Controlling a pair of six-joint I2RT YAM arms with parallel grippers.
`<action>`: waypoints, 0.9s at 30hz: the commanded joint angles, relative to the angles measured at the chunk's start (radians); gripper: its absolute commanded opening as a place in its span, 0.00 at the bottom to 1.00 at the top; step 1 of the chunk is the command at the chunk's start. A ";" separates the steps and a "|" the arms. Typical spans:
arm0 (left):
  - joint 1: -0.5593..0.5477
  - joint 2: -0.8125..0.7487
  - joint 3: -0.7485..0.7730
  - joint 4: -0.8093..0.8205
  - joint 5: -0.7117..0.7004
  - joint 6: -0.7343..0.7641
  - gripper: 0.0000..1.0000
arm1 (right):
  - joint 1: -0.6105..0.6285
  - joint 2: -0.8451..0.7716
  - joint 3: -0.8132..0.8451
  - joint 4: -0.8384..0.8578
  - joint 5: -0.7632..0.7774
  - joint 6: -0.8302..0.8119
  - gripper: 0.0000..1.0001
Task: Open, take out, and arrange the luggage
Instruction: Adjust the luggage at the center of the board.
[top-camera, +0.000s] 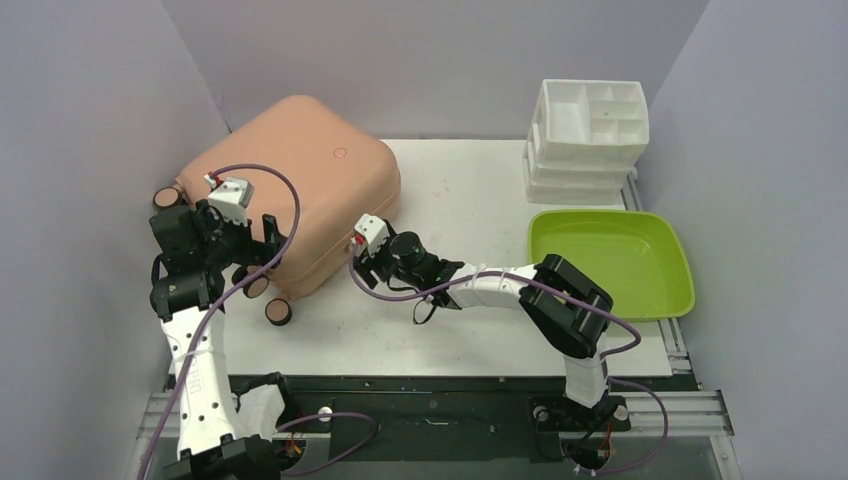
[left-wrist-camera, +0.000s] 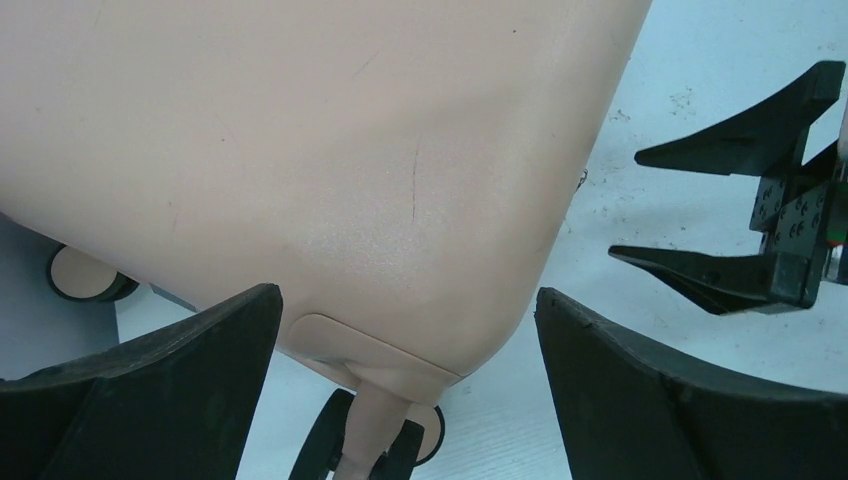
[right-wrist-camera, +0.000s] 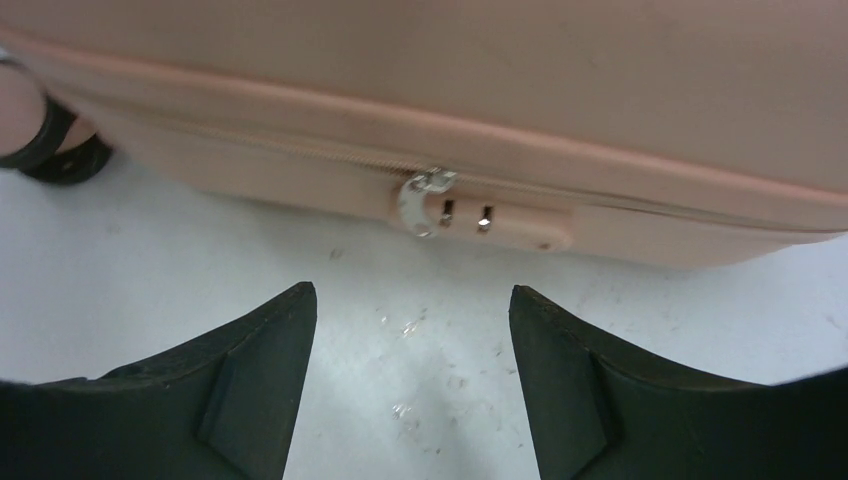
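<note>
Right gripper spread, empty, just short of the zipper pull; left gripper likewise spread near a wheeled corner. We find the luggage closed, flat at far left of the table. We judge opening pending: next, pinch that pull.

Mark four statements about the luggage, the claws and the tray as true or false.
1. The luggage lies zipped shut. True.
2. The right claw grips the zipper pull. False: it is open and stops short of the pull, holding nothing.
3. The left claw is open at a wheeled corner of the luggage. True.
4. The green tray sits left of the luggage. False: it is on the right, in front of the white organizer.
</note>
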 joint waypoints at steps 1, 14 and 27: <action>0.018 -0.052 -0.028 0.077 0.040 -0.042 0.96 | 0.020 0.039 0.002 0.252 0.214 0.019 0.66; 0.053 -0.057 -0.045 0.082 0.068 -0.058 0.96 | 0.152 0.167 0.027 0.397 0.491 -0.136 0.64; 0.060 -0.083 -0.073 0.093 0.083 -0.056 0.96 | 0.162 0.200 0.109 0.401 0.660 -0.131 0.57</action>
